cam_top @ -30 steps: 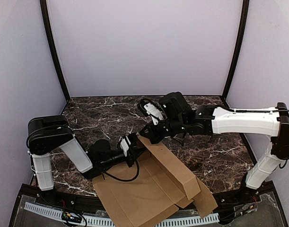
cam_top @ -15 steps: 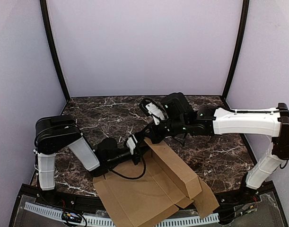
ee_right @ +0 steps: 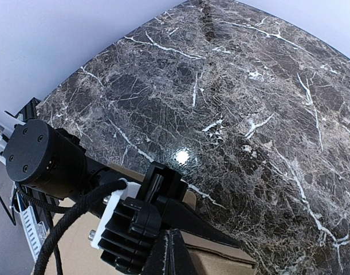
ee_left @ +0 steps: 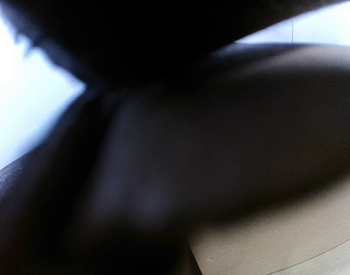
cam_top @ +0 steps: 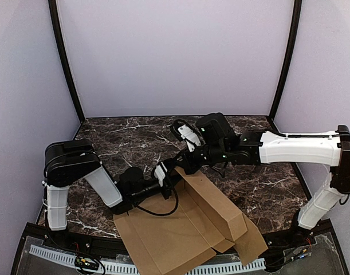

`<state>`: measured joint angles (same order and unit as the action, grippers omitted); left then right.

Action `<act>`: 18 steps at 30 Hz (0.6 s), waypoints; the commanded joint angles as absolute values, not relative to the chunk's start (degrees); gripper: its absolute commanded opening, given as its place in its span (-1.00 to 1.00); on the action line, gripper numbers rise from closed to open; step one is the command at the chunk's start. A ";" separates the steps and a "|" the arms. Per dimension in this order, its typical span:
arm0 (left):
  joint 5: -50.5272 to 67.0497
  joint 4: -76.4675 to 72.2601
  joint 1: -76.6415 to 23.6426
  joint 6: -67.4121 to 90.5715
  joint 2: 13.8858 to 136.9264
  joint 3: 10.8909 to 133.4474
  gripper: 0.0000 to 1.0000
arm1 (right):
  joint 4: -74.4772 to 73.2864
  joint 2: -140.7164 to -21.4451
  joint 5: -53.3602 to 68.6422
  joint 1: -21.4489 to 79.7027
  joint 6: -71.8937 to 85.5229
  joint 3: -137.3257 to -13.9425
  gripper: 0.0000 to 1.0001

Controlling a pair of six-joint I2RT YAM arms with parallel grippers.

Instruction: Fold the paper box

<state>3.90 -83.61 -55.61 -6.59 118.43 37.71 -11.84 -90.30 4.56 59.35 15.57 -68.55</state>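
Observation:
The paper box is a brown cardboard sheet lying at the table's near edge, with one long flap raised as a wall. Both grippers meet at that flap's far corner. My left gripper is shut, and in the right wrist view its finger lies along the flap's top edge. Whether cardboard is pinched in it I cannot tell. The left wrist view is dark and blurred, showing cardboard and patches of bright white. My right gripper is shut, fingers pressed together at the same edge.
The dark marble table stretches behind and to both sides of the sheet. A white perforated rail runs along the near edge. Black frame posts stand at the back corners before lilac walls.
My left arm has pushed right toward the flap's far corner and its jaws have closed. The right arm has hardly moved.

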 commanded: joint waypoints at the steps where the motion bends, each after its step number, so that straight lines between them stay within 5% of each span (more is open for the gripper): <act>1: 3.42 -83.06 -55.67 -8.86 118.90 37.48 -0.85 | -14.06 -89.68 5.80 59.64 16.16 -66.94 -1.00; 4: 3.35 -83.12 -55.66 -8.73 118.83 37.37 -0.56 | -14.11 -89.47 5.62 59.60 16.47 -66.52 -1.00; 9: 2.93 -84.34 -55.67 -8.79 118.36 36.48 -0.38 | -14.00 -89.08 5.58 59.66 16.96 -65.77 -1.00; 18: 2.13 -84.18 -55.66 -9.06 115.30 36.58 -0.37 | -13.97 -88.81 5.62 59.65 16.89 -65.33 -1.00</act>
<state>2.57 -83.92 -55.61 -8.60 118.34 37.10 -10.79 -89.45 4.84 59.35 16.43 -67.13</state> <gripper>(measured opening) 0.318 0.001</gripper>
